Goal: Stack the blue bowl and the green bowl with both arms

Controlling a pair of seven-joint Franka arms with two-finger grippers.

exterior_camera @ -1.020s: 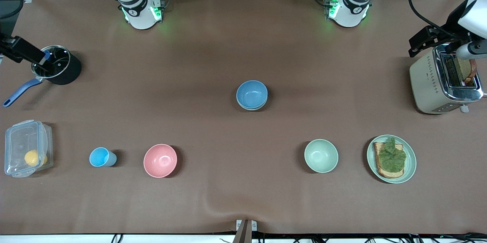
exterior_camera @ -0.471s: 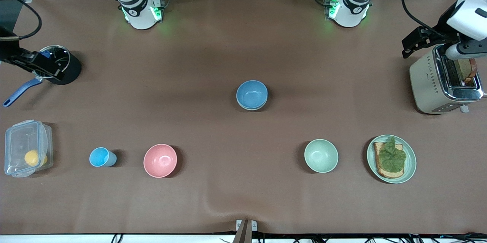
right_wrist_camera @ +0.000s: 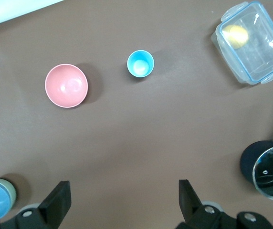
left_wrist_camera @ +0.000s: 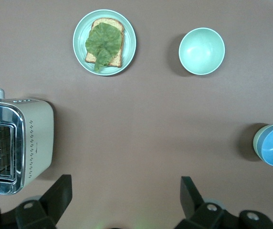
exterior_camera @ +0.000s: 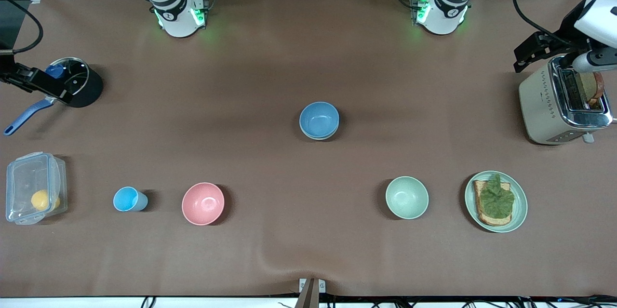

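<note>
Both grippers have shifted slightly since a second ago; nothing on the table has moved. Blue bowl [exterior_camera: 319, 120] sits nested inside green bowl [exterior_camera: 318, 135], mid-table; only a thin sage rim of the green one shows beneath it. Stack stands untouched, well apart from both arms.

Nearer the front camera: mint bowl [exterior_camera: 407, 197], and beside it toward the left arm's end a plate [exterior_camera: 520, 207] with toast and lettuce [exterior_camera: 496, 199]. Pink bowl [exterior_camera: 203, 203], light-blue cup [exterior_camera: 126, 199] and lidded clear box [exterior_camera: 33, 187] run toward the right arm's end.

Left gripper [left_wrist_camera: 124, 191] is up over the toaster [exterior_camera: 561, 100], fingers spread wide, nothing between them. Right gripper [right_wrist_camera: 124, 195] is over the black pot [exterior_camera: 77, 81], fingers likewise apart and empty.
</note>
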